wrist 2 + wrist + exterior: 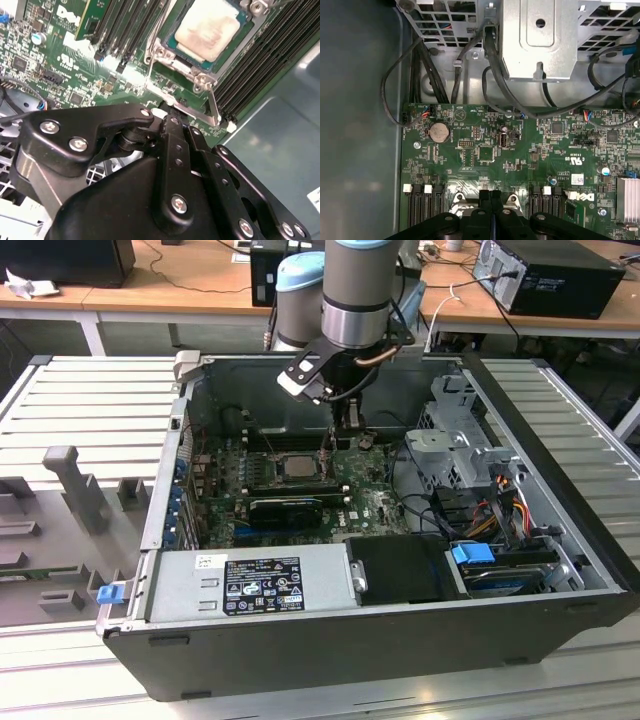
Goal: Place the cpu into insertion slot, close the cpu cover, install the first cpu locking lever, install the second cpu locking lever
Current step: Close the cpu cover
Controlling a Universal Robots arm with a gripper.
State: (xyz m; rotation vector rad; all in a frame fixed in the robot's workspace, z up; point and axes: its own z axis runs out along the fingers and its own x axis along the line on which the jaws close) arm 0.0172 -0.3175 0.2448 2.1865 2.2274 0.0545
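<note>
Cpu (207, 29) is seated under the cover (161, 50) on the board (520, 150). Gripper (491, 194) fingers are pressed together, parked just beside a lever (214, 102). If it's shoved off-line, the lever could be bent or its hook missed, and the board could get scraped.

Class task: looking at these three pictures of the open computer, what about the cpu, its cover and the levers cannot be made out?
- Second wrist view: the cpu is cut off by the picture's edge.
- Second wrist view: the gripper hides the end of the locking lever, so whether they touch cannot be told.
- Exterior view: the cpu cover is too small to tell whether it is latched.
</note>
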